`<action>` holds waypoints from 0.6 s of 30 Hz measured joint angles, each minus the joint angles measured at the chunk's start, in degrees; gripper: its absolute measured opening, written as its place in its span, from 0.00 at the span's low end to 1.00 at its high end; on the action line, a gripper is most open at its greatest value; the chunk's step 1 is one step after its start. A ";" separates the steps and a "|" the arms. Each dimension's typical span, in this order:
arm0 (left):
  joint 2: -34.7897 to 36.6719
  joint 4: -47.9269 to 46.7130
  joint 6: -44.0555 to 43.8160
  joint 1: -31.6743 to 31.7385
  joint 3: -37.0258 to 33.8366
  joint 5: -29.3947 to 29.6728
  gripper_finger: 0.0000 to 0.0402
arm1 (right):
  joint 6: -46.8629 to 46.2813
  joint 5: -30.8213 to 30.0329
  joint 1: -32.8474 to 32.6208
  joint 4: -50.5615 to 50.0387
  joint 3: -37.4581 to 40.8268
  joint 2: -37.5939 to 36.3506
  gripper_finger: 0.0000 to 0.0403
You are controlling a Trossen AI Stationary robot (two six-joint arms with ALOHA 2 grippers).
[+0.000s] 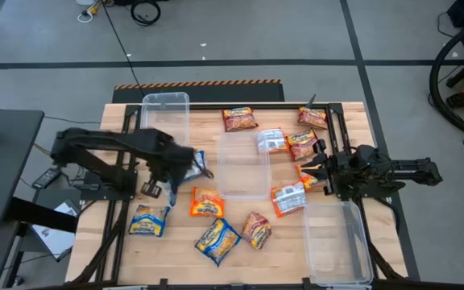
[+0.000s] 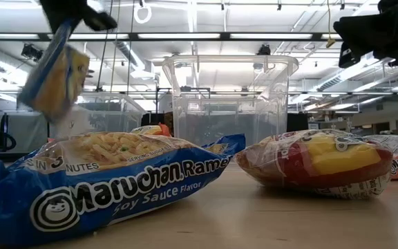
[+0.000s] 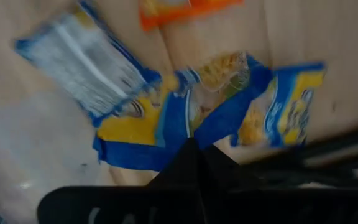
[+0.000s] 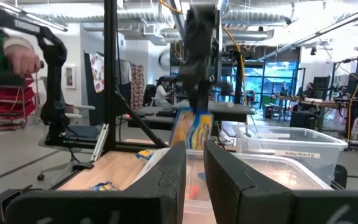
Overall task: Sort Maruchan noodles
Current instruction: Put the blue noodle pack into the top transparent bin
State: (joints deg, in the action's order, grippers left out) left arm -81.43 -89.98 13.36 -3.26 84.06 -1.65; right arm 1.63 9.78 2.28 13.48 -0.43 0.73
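From above, the left gripper (image 1: pixel 193 167) hangs over the pale wooden bench (image 1: pixel 345 121), jaws pinched on a crinkly blue-and-yellow packet (image 1: pixel 197 165) just left of the middle clear bin (image 1: pixel 242 165). More Maruchan noodles (image 1: pixel 217 240) lie scattered flat across the planks: blue ones near the front, an orange one (image 1: pixel 206 202) beside the bin, dark red ones toward the far and right side. The right gripper (image 1: pixel 316 171) waits at the right edge, among the red packets.

Down at bench level, a glossy blue soy-sauce packet (image 2: pixel 109 190) fills the foreground, a puffy red one (image 2: pixel 316 162) beside it, and the held packet (image 2: pixel 55 72) dangles in the air, upper left, clear of the wood.

Left wrist camera: the dark jaws are pressed together on the wrinkled blue edge of the lifted packet (image 3: pixel 185 118).

Right wrist camera: its own jaws stand slightly spread, nothing between them; across the way the blue packet (image 4: pixel 191 129) hangs from the other arm, above the box-shaped bins (image 4: pixel 291 146).
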 joint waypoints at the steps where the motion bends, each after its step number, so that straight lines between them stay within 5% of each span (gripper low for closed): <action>1: 1.69 -0.03 -1.35 0.52 1.09 0.04 0.00 | 0.00 0.07 0.00 0.04 0.00 0.02 0.16; 7: 9.81 0.60 -10.67 4.36 7.05 3.90 0.00 | 0.00 0.24 0.00 0.69 0.00 0.00 0.16; 18: 16.35 0.86 -20.93 18.75 11.27 25.85 0.00 | 0.00 0.35 0.00 1.38 0.00 0.02 0.16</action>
State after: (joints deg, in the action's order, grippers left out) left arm -65.07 -89.11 -7.57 15.49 95.33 24.20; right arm 1.63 10.13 2.28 14.86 -0.43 0.75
